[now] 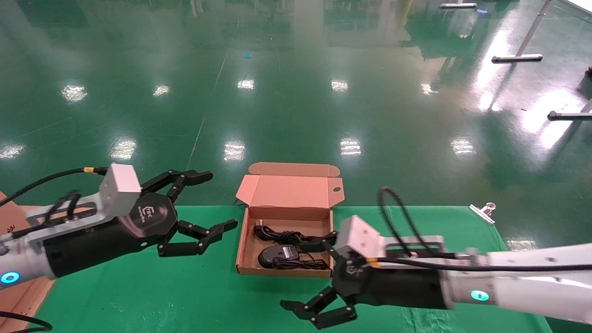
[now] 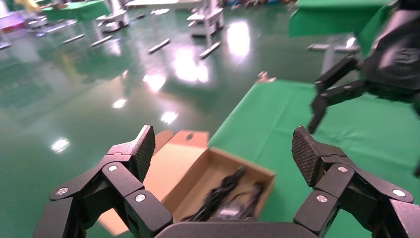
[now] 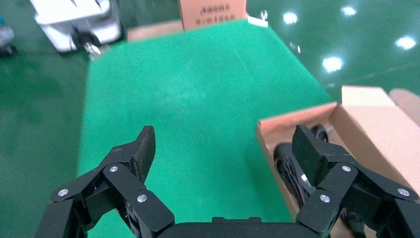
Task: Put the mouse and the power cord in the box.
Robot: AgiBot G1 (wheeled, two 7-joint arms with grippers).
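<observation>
The box point(image 1: 244, 240) stands open at the middle of the green table, its lid point(image 1: 289, 192) tipped back. Inside lie the mouse point(image 1: 277, 255), near the front wall, and the power cord point(image 1: 282, 237) behind it. My left gripper point(image 1: 217, 201) hovers open to the left of the box, nothing between its fingers. In the left wrist view the box point(image 2: 247, 171) with its dark contents shows below the open left gripper point(image 2: 224, 151). My right gripper point(image 1: 300, 277) is open at the box's front right corner, one finger over the box. The right wrist view shows that gripper point(image 3: 226, 148) empty beside the box wall point(image 3: 297, 119).
A flat brown cardboard sheet point(image 1: 14, 217) lies at the table's left edge. A metal binder clip point(image 1: 483, 210) rests near the far right corner. The green cloth point(image 1: 416, 226) ends just behind the box, with glossy green floor beyond. A printed carton point(image 3: 213, 12) stands past the table.
</observation>
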